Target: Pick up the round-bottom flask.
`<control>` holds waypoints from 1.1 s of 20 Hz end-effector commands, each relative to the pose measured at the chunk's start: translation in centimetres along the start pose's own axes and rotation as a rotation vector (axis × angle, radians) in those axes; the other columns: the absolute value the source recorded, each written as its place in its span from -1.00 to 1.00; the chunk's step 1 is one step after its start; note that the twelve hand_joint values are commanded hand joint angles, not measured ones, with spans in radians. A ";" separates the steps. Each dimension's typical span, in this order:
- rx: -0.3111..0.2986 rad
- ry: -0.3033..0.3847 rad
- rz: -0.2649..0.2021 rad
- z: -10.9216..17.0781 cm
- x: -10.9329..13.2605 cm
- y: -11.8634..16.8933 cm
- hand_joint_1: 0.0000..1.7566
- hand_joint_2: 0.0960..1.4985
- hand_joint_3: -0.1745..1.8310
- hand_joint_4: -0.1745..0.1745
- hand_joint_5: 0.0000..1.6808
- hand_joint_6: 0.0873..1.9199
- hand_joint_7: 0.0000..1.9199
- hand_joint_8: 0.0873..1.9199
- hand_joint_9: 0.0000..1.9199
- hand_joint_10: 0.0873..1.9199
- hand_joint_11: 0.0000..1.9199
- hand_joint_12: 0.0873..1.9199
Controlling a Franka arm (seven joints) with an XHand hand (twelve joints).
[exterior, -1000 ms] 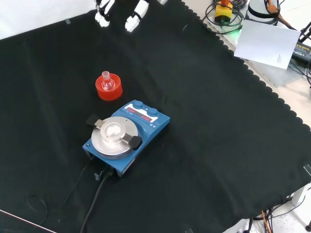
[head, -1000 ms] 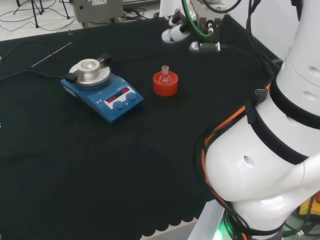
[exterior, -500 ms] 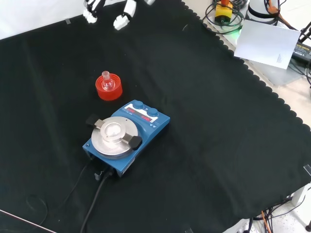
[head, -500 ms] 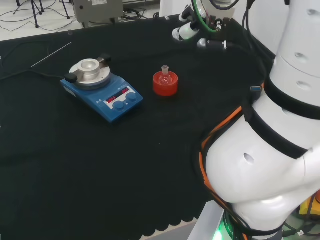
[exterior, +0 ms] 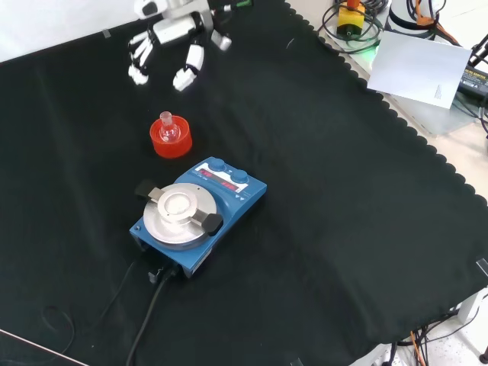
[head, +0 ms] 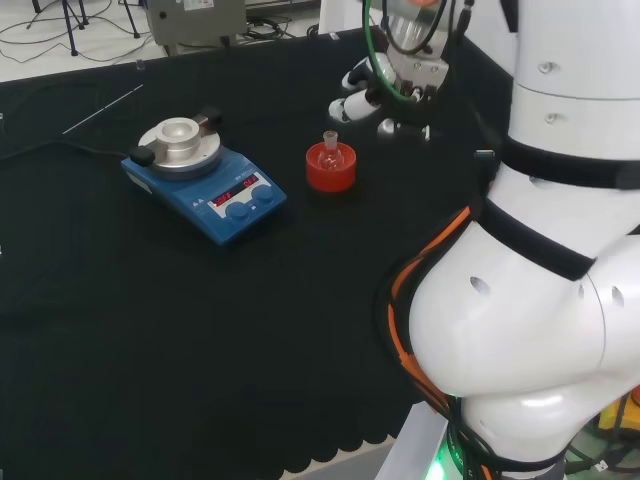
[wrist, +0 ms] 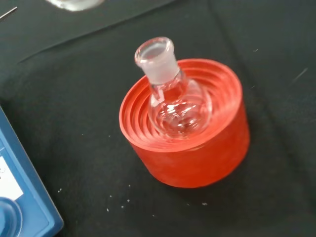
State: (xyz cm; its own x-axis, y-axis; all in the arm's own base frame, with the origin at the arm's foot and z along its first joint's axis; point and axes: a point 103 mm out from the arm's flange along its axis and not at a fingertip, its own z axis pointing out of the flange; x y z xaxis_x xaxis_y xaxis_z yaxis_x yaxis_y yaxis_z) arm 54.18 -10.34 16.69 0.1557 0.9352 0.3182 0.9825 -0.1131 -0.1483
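Just unlabelled round-bottom flask [wrist: 173, 101] on red ribbed stand [wrist: 197, 153]

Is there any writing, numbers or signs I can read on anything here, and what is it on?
Nothing here can be read.
Blue stirrer plate: its front has red lit displays, too small to make out.
White label on the plate's face: no readable print.
Round-bottom flask and red ribbed stand: no markings.
White sheet beyond the cloth: a small mark, too tiny to read.
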 end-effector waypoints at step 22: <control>-0.043 0.100 -0.027 5.3 -2.7 3.0 -0.16 -0.14 -0.30 0.06 -0.18 -0.97 -0.62 -0.43 -0.50 -0.42 -1.00 0.39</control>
State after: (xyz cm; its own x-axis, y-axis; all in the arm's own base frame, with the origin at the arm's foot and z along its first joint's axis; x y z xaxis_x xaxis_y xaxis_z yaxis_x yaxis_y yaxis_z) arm 56.01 -11.30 11.19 0.1474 0.9024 0.4050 0.9881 -0.1158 -0.1017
